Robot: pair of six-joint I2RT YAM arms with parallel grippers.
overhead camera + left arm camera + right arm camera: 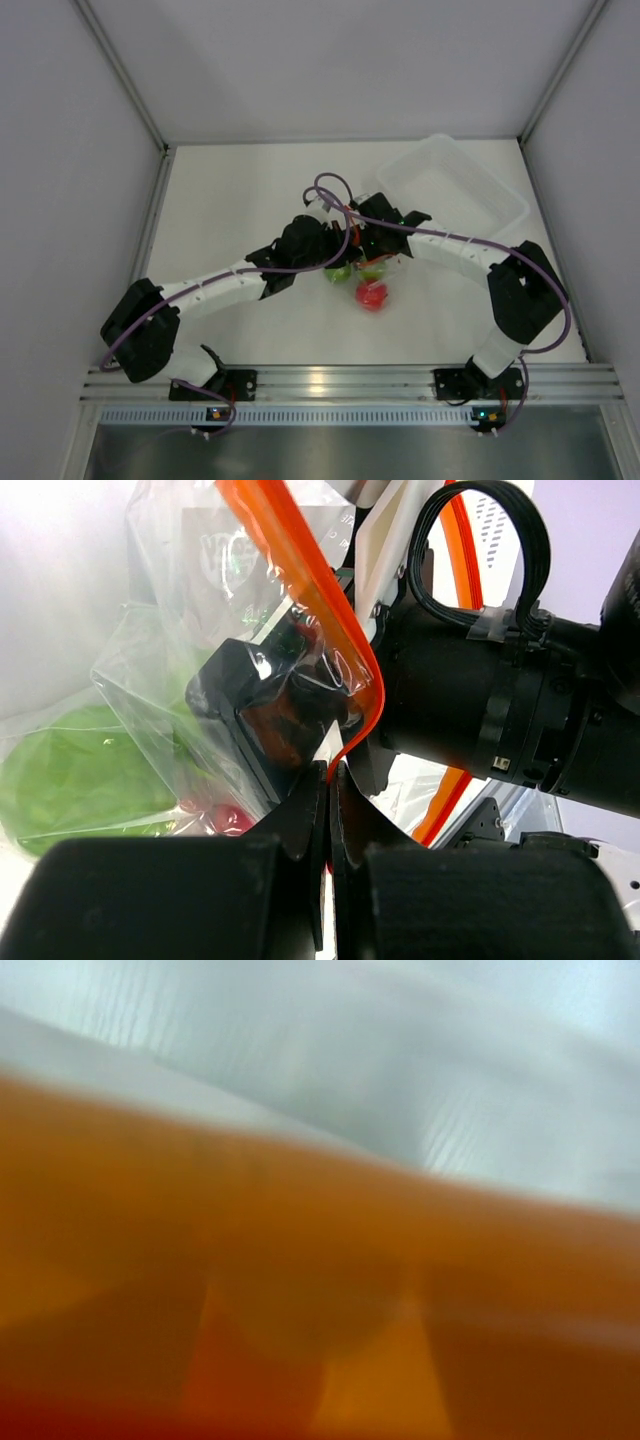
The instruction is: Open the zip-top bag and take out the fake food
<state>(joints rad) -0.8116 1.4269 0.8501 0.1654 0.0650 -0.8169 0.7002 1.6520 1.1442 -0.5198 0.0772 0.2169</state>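
My left pincer is pressed together on the small clear crinkly zip-top bag. Its red-orange zip strip runs from my tips up toward top centre. The round plastic fake food sits bagged at lower left. My right pincer stands open.

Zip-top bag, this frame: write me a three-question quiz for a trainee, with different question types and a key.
1. True or false: the left gripper is shut on the zip-top bag at its orange zip strip.
2. The right wrist view is mostly: A) an orange blur, B) a green ball, C) bare table.
3. Fill in: the top view shows ___ green balls beside one red ball.
Key: 1 true; 2 A; 3 two.
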